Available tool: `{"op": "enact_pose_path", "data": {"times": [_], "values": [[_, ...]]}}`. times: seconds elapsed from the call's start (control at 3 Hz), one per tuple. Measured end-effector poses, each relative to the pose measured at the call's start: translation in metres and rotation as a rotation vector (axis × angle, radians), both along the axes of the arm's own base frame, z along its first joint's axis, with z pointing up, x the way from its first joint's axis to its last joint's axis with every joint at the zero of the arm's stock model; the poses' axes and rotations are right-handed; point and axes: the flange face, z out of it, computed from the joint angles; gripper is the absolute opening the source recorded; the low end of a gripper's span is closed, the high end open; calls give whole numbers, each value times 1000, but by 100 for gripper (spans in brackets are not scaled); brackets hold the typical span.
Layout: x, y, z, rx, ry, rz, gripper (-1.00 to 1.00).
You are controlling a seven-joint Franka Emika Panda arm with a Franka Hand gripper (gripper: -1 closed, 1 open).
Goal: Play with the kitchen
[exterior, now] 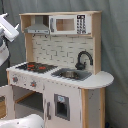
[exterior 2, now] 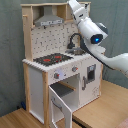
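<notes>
Opposite front-quarter views of kitchen [exterior: 60,75]

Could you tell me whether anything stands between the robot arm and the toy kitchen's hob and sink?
Nothing visible does. The white robot arm is held up in front of the white and light wood toy kitchen, well away from its black faucet; the black-red hob lies uncovered.

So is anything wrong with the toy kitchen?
One thing: the oven door under the hob hangs wide open in the second exterior view, while the door under the sink is shut. Nothing looks spilled or broken on the kitchen.
</notes>
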Motion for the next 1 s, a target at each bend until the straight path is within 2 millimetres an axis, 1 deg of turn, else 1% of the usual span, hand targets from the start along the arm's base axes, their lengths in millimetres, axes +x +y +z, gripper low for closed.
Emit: {"op": "enact_pose_path", "data": {"times": [0.67,1.0], "values": [[15,-1,-4,184,8,-9,100],[26,2,-13,269,23,-17,100]]}}
